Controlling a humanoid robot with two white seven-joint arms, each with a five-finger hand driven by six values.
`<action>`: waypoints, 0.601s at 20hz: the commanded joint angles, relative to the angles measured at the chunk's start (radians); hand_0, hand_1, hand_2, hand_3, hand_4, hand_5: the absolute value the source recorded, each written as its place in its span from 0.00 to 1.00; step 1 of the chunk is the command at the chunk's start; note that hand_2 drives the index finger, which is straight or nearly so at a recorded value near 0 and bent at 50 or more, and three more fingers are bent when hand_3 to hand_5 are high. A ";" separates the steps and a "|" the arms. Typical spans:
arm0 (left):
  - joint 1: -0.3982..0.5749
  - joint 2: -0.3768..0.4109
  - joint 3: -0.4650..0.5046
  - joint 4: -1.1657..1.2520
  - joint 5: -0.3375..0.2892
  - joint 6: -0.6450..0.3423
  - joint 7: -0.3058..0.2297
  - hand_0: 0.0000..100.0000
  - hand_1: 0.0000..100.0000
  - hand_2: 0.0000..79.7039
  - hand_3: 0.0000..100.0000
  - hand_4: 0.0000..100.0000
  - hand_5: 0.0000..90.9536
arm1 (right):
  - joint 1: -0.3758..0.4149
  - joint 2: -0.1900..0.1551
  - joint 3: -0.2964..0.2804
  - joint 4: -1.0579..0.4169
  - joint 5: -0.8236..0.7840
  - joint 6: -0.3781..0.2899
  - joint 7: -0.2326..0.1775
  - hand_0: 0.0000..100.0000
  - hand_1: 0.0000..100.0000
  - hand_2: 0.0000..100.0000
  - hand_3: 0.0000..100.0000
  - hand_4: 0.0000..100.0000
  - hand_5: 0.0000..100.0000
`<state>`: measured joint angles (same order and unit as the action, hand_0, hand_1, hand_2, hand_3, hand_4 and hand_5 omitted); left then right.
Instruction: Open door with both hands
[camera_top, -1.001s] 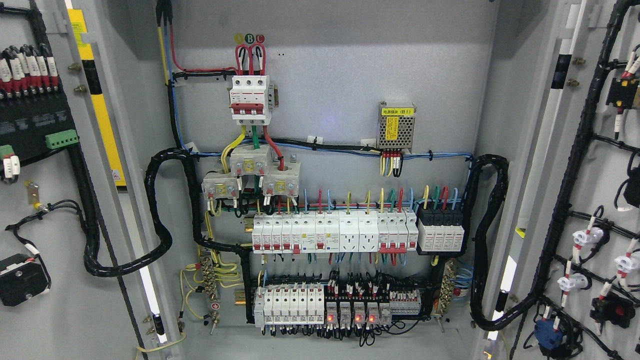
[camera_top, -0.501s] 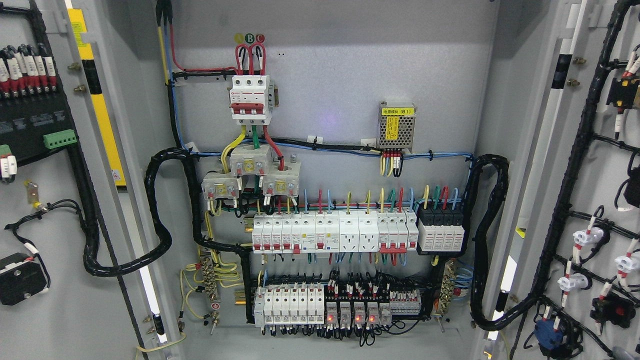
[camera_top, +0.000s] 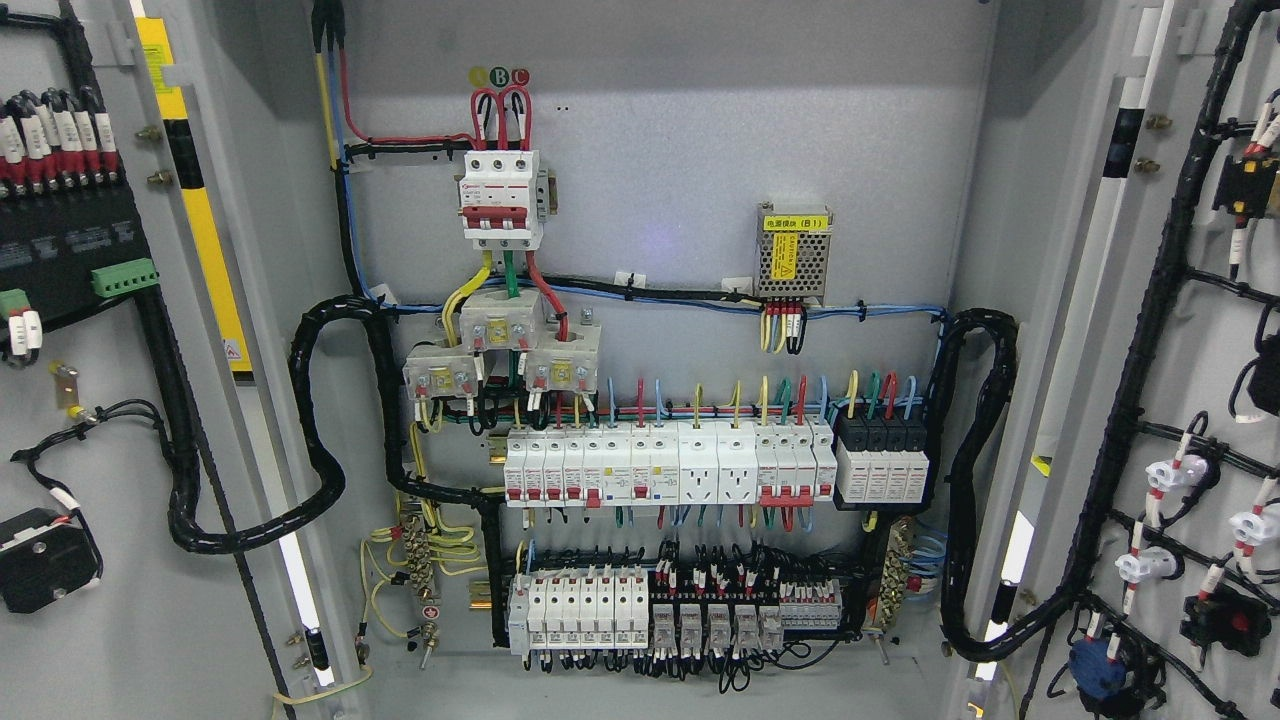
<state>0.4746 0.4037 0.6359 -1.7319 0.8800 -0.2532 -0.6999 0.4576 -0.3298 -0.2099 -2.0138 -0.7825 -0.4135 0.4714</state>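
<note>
Grey metal left door (camera_top: 90, 620) and grey metal right door (camera_top: 1215, 360) both swung wide — wired inner faces showing at the frame's sides. Between them, the grey cabinet interior (camera_top: 680, 150) with white breaker rows (camera_top: 665, 465) lies fully exposed. Neither hand is in view — finger state cannot be told.

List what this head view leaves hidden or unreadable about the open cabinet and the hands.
- Both robot hands: outside the head view entirely.
- Left door: outer edge cut off by the picture's left edge.
- Right door: outer edge cut off by the right edge.
- Yellow label on the power module: print too small to read.
- Breaker row: markings too small.
</note>
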 joint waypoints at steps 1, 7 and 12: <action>0.033 -0.055 -0.013 -0.207 0.002 -0.001 -0.001 0.00 0.00 0.00 0.00 0.00 0.00 | 0.007 -0.003 0.112 0.122 0.000 0.001 0.000 0.22 0.07 0.00 0.00 0.00 0.00; 0.055 -0.072 -0.152 -0.261 -0.027 -0.015 0.000 0.00 0.00 0.00 0.00 0.00 0.00 | 0.010 0.006 0.222 0.360 0.002 -0.001 -0.010 0.22 0.07 0.00 0.00 0.00 0.00; 0.058 -0.219 -0.346 -0.200 -0.318 -0.128 0.004 0.00 0.00 0.00 0.00 0.00 0.00 | -0.004 0.008 0.305 0.605 0.009 -0.004 -0.005 0.22 0.07 0.00 0.00 0.00 0.00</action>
<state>0.5218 0.3331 0.5193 -1.8925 0.7751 -0.3227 -0.6993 0.4625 -0.3272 -0.0612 -1.7604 -0.7787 -0.4152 0.4605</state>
